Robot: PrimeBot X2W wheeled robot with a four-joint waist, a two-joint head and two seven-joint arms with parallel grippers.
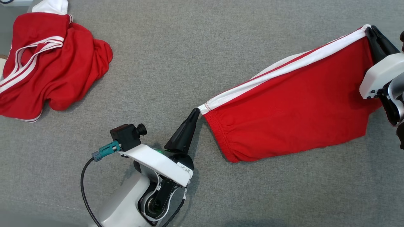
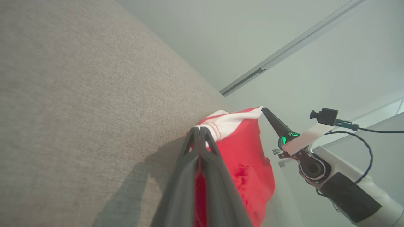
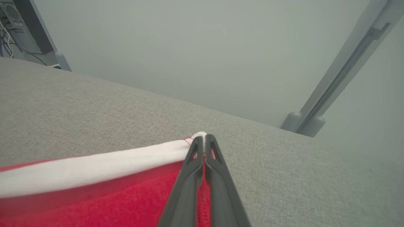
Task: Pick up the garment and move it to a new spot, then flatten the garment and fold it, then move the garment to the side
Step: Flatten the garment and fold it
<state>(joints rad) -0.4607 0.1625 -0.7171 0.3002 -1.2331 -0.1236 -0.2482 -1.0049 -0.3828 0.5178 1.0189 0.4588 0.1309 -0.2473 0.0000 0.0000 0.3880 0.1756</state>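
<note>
We hold the red garment stretched between both grippers over the grey fabric surface. It sits right of centre in the head view. Our left gripper is pinched closed on the white-trimmed corner by the elastic waistband, and our right gripper is clamped on the far corner of the same white stripe, so that edge runs taut between them. The red cloth hangs below it, and we cannot tell whether its lower edge touches the surface. Well apart, at the upper left, a second red garment lies crumpled, white stripes showing.
</note>
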